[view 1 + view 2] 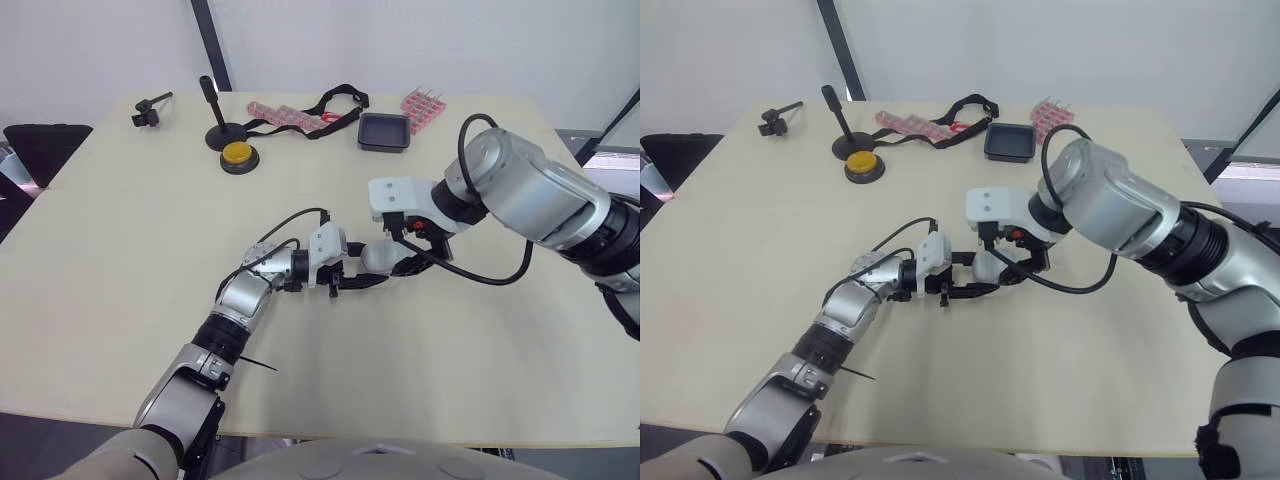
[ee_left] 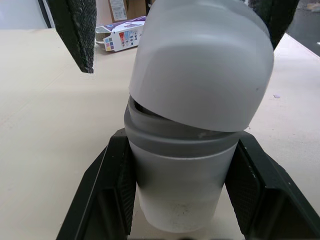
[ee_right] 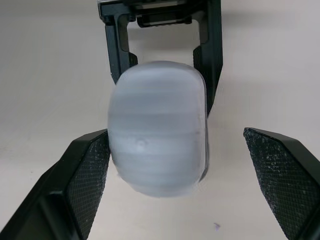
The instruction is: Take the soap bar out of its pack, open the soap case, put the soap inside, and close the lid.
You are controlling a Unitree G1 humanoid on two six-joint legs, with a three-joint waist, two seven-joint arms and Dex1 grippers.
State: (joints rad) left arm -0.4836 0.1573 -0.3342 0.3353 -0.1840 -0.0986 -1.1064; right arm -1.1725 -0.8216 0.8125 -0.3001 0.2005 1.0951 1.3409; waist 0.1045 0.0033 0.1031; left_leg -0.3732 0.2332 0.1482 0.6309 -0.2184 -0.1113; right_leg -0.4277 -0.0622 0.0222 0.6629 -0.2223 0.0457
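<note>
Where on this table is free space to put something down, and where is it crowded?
Free: the tabletop on the robot's left, from the yellow button to the near edge; the near strip on its right. Crowded: the far edge with black stand and black tray, and the middle, where the left gripper holds the soap case.

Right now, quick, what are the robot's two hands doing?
Left gripper: closed on the soap case.
Right gripper: open, with its fingers on either side of the lid.
</note>
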